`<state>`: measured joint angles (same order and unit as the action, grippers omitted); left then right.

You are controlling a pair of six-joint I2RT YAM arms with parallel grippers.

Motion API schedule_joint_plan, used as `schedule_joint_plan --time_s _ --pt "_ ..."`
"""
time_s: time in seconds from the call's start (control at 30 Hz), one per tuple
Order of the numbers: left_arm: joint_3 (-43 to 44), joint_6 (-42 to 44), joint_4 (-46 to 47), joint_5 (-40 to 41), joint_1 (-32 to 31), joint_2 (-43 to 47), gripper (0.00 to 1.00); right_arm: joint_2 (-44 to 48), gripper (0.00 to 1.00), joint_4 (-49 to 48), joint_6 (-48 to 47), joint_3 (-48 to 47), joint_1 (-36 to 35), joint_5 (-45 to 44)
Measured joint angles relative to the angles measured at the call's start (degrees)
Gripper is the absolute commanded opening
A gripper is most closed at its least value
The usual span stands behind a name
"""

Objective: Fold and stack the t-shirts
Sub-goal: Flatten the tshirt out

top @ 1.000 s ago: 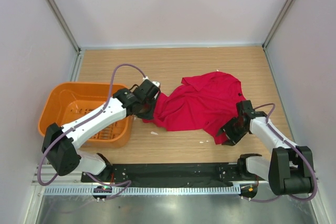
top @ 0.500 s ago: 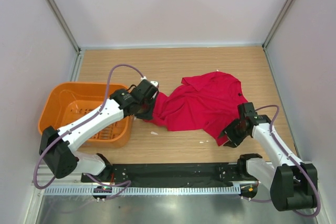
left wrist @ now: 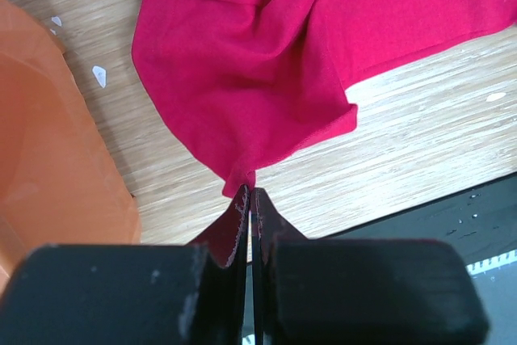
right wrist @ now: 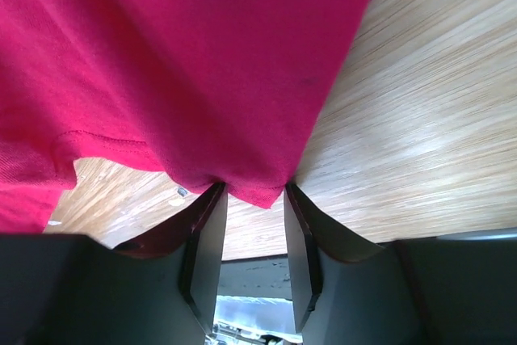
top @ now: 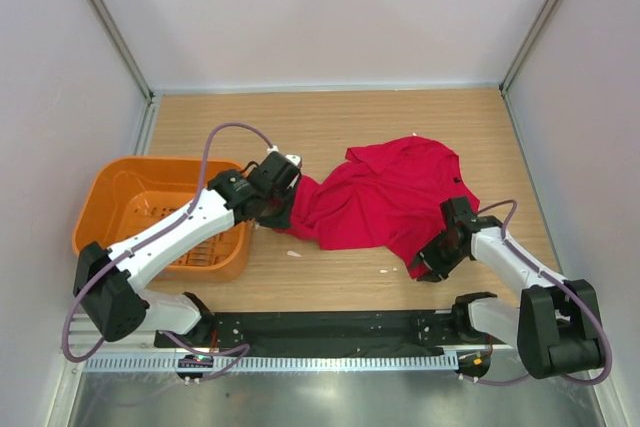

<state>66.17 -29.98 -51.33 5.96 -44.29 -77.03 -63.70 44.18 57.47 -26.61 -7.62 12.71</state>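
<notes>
The red t-shirt (top: 385, 197) lies crumpled in the middle of the wooden table. My left gripper (top: 283, 209) is at its left edge; in the left wrist view the jaws (left wrist: 249, 193) are shut on a pinched tip of the t-shirt (left wrist: 242, 62). My right gripper (top: 425, 262) is at the shirt's near right corner. In the right wrist view it (right wrist: 254, 191) is open, and a corner of the t-shirt (right wrist: 178, 54) hangs between the fingertips.
An orange slotted basket (top: 110, 197) stands at the left, close beside my left arm; it also shows in the left wrist view (left wrist: 40, 167). A black base rail (top: 330, 327) runs along the near edge. Small white scraps (top: 293, 254) lie on the table. Walls enclose three sides.
My right gripper has shifted only slightly at the shirt's near right corner. The left gripper has stayed at the shirt's left edge, barely moving.
</notes>
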Motion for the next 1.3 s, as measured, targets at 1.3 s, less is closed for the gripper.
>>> schedule_joint_plan --time_s 1.3 --pt "17.3 0.2 -17.7 15.5 -0.3 10.3 0.0 -4.8 0.01 12.4 -20.6 -77.7 16.4 -35.6"
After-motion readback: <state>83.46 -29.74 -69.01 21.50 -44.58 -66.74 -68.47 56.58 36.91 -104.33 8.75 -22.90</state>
